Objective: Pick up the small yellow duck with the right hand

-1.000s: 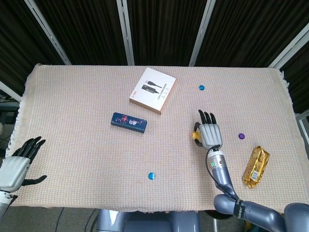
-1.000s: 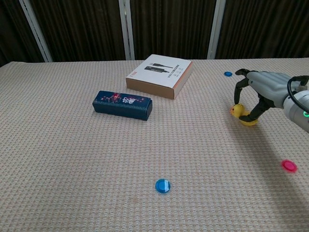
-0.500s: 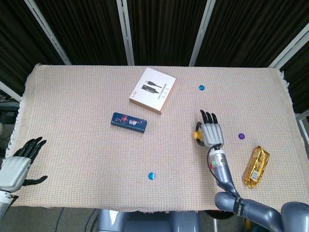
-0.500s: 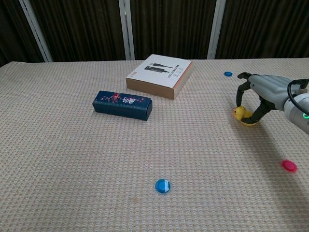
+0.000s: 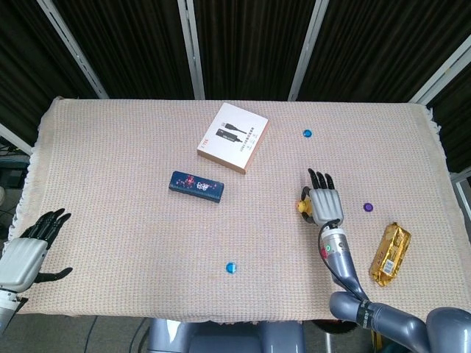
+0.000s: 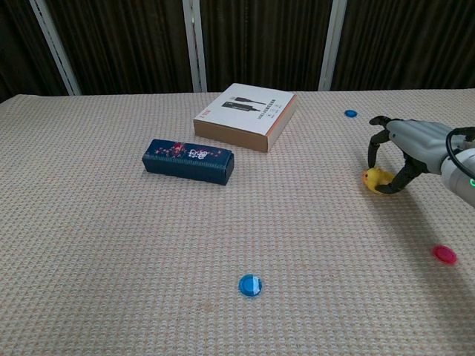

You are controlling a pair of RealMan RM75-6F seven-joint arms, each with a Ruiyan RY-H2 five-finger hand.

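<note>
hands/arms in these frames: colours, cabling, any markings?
Both hands, left hand and right hand, have silver-grey shells over the back and black fingers. The right forearm is glossy grey metal, with a black cable looping near the wrist and a small green indicator light. The left arm is barely visible.

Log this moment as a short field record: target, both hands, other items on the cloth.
target: small yellow duck, on the cloth, right side
right hand: arched over the duck, fingers curled down around it; duck not lifted
left hand: open, at the table's near left edge
other items: white box; dark blue box; gold packet; blue disc; pink disc
</note>
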